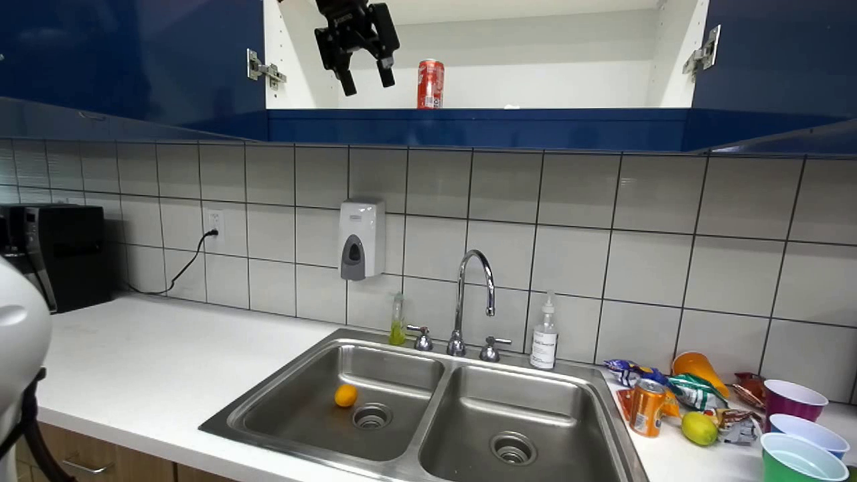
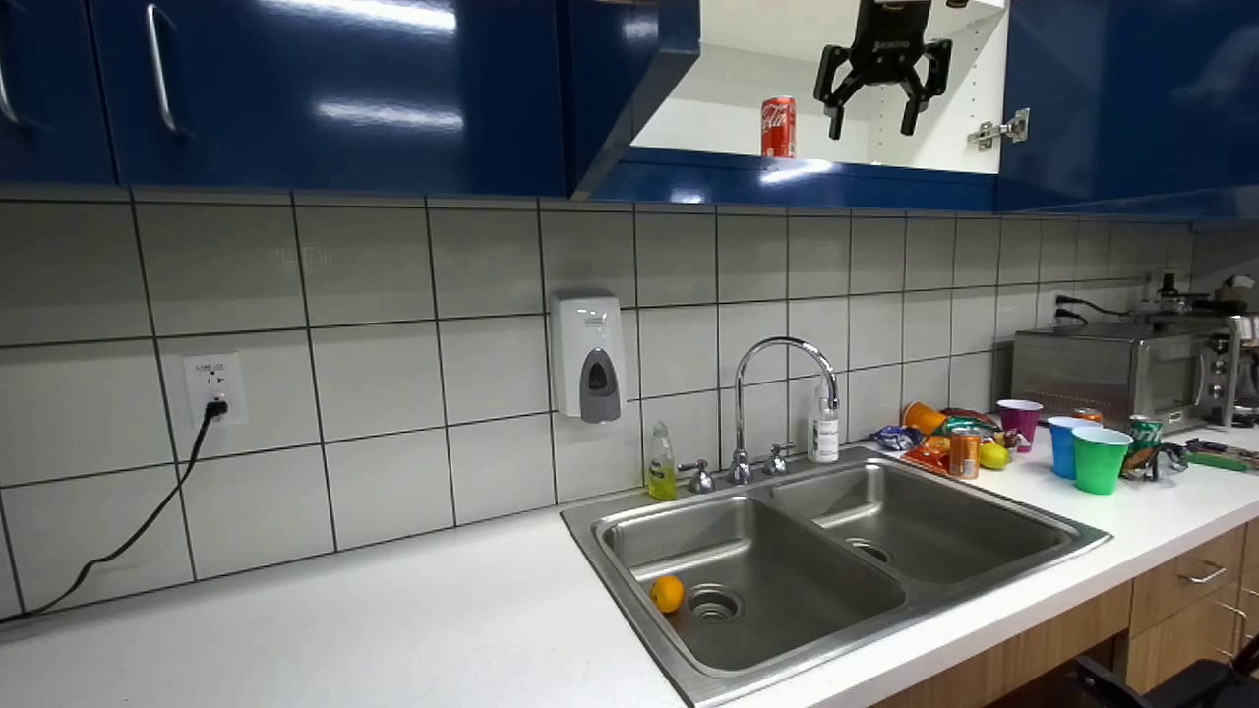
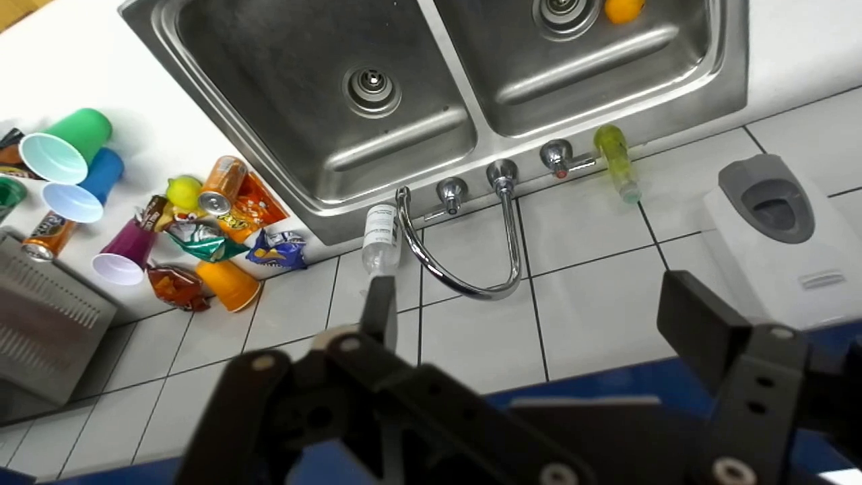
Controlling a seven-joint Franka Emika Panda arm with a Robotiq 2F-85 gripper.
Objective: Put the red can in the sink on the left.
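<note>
Where it stands, the red can (image 1: 430, 84) is upright—axis vertical.

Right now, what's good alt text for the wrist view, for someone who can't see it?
Looking down past an open, empty gripper onto a twin-basin steel sink with a chrome tap. A round orange fruit lies beside a drain in the basin at picture right; at left, cups, drink cans and snack packets clutter the white counter.
</note>
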